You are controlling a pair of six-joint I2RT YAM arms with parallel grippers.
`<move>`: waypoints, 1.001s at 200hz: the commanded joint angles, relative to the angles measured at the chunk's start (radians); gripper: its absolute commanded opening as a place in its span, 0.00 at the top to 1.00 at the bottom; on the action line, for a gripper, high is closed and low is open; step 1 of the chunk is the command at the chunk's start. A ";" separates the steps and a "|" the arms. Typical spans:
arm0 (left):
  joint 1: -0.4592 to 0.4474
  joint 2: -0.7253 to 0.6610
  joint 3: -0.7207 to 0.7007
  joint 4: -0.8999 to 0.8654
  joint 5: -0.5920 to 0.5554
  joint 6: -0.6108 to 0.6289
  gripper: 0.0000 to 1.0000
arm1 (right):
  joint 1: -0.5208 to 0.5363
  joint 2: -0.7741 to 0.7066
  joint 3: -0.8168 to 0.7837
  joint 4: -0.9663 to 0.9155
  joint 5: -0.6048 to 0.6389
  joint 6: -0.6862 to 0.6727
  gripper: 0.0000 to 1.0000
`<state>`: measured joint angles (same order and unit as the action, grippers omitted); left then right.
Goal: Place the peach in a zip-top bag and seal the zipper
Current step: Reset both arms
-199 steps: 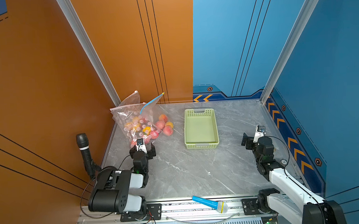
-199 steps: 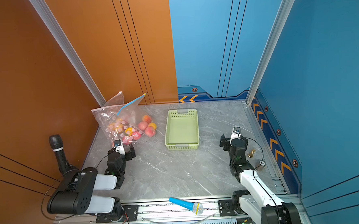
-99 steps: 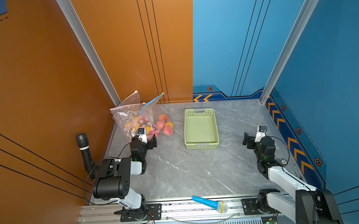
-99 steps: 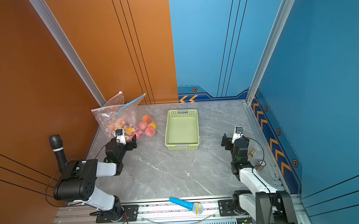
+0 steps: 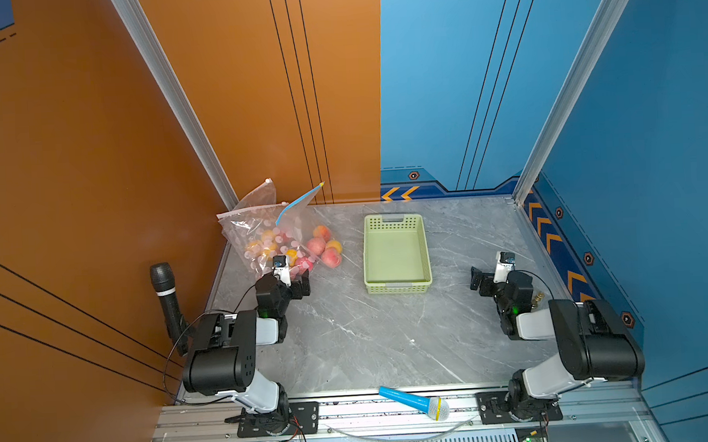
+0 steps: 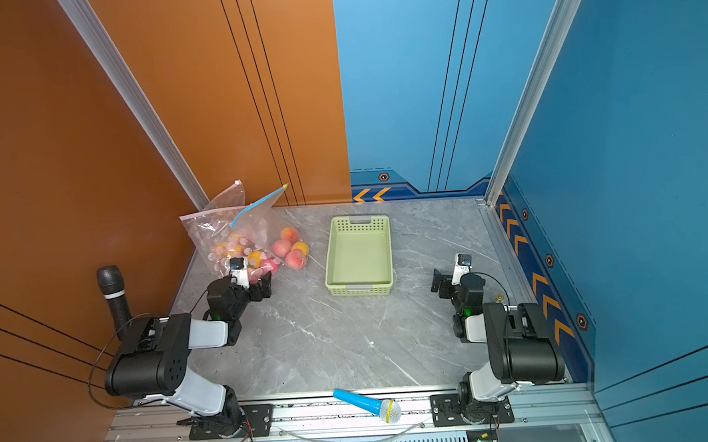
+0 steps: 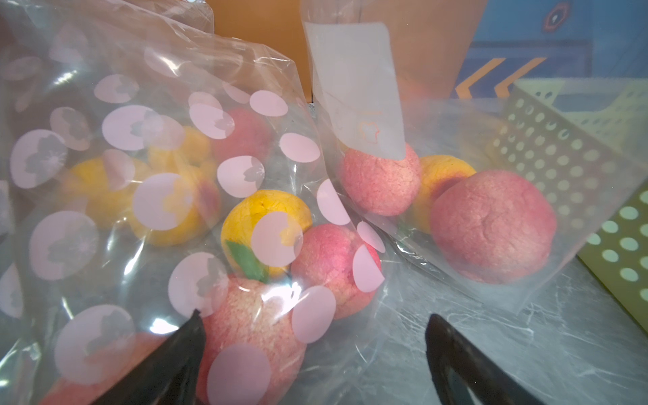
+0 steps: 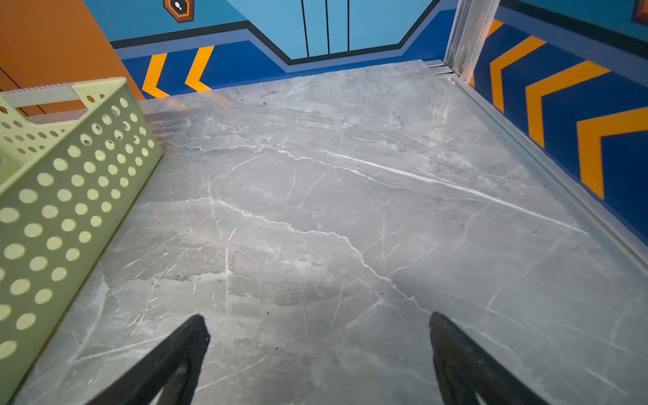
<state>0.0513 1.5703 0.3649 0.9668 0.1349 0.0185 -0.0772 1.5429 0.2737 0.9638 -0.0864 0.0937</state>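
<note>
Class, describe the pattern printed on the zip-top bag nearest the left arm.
Zip-top bag: clear with pale pink blossom-marked dots; best in the left wrist view.

Bright even light (glare on bag [image 7: 147,196]); sharp.

walls: orange panel [image 5: 69,141], blue panel [image 5: 440,80] | frame: aluminium corner posts [image 5: 172,94] | surface: grey marble tabletop [image 5: 371,346]

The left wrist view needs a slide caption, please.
Open left gripper facing a dotted bag of peaches, green basket beyond.
</note>
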 commanded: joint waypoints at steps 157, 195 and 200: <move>-0.071 -0.008 0.018 -0.054 -0.240 -0.010 0.02 | 0.065 -0.012 0.087 -0.060 -0.032 -0.079 0.00; -0.073 -0.008 0.019 -0.054 -0.242 -0.009 0.02 | 0.063 -0.012 0.088 -0.060 -0.035 -0.079 0.00; -0.073 -0.008 0.017 -0.054 -0.242 -0.009 0.02 | 0.063 -0.012 0.088 -0.060 -0.036 -0.078 0.00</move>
<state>-0.0143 1.5703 0.3679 0.9226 -0.0807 0.0036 -0.0185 1.5425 0.3565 0.9245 -0.1303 0.0288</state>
